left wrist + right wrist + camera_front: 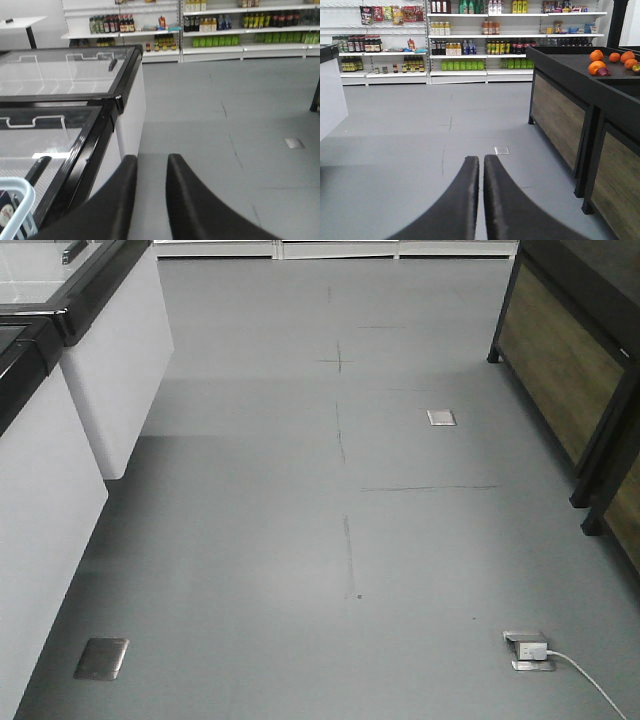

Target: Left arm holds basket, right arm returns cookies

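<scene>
Shelves [460, 72]: standing stocked at 12 o'clock across the aisle; I am judging the cookies are going back there.
Freezer [75, 75]: lying at 10 o'clock of my left gripper.
Basket [22, 200]: only a blue rim corner is showing at 7 o'clock in my left wrist view, not between my fingers; I cannot tell how I am carrying it.
Left gripper [151, 159]: I am keeping the fingers slightly spread, pinching nothing.
Right gripper [481, 159]: I am pressing the fingers nearly together, empty.
Cookies [4, 209]: a dark sliver is sitting inside the basket corner, probably the box.
Progress: I am judging the return not yet begun; picking and shelving are both remaining.
</scene>
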Motion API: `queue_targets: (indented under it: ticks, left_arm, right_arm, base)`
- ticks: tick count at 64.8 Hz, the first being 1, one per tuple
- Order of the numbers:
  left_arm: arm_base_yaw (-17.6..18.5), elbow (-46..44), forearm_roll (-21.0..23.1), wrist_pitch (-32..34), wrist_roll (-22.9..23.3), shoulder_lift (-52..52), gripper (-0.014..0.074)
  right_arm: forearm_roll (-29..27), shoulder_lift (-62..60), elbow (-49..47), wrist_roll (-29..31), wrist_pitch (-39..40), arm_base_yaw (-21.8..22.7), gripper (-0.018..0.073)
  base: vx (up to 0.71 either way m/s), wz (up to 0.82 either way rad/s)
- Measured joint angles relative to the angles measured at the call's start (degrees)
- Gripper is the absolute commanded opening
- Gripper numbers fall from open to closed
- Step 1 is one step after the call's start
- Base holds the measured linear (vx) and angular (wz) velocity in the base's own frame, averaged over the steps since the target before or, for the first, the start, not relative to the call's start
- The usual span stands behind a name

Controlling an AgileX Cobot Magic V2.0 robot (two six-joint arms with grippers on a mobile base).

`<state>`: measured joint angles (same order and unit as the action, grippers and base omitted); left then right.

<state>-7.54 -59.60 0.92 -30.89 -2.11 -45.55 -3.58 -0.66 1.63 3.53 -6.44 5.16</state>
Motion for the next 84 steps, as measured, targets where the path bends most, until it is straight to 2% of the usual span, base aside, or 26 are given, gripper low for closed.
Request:
queue_targets:
  ticks: [8, 17, 28, 45, 59, 68, 84]
  left_arm:
    - [0.00, 0.00, 0.11, -3.97, 0.00, 0.07, 0.0451]
    - [0.00, 0.00, 0.11, -4.08, 0.29, 0.02, 0.0547]
    - [0.00, 0.00, 0.12, 0.13, 2.98, 0.02, 0.0558]
    - [0.00, 0.00, 0.12, 0.77, 4.49, 0.02, 0.0554]
    - [-0.18, 0.00, -2.71, 2.77, 5.02, 0.02, 0.0555]
    - [-3.76, 0.00, -3.63, 4.26, 8.00, 0.02, 0.0555]
    - [-13.92, 0.00, -3.76, 5.10, 13.07, 0.02, 0.0555]
  right_arm:
    - [0.00, 0.00, 0.00, 0.00, 0.00, 0.00, -0.0006]
    - [0.00, 0.00, 0.00, 0.00, 0.00, 0.00, -0.0006]
    - [0.00, 0.00, 0.00, 0.00, 0.00, 0.00, -0.0006]
    - [0.00, 0.00, 0.00, 0.00, 0.00, 0.00, -0.0006]
    - [0.00, 0.00, 0.00, 0.00, 0.00, 0.00, -0.0006]
    - [0.00, 0.00, 0.00, 0.00, 0.00, 0.00, -0.0006]
    - [0.00, 0.00, 0.00, 0.00, 0.00, 0.00, -0.0006]
  base:
    - [0.00, 0.00]
    - [0.00, 0.00]
    - [0.00, 0.00]
    - [0.00, 0.00]
    - [0.00, 0.00]
    - [0.00, 0.00]
    - [0.00, 0.00]
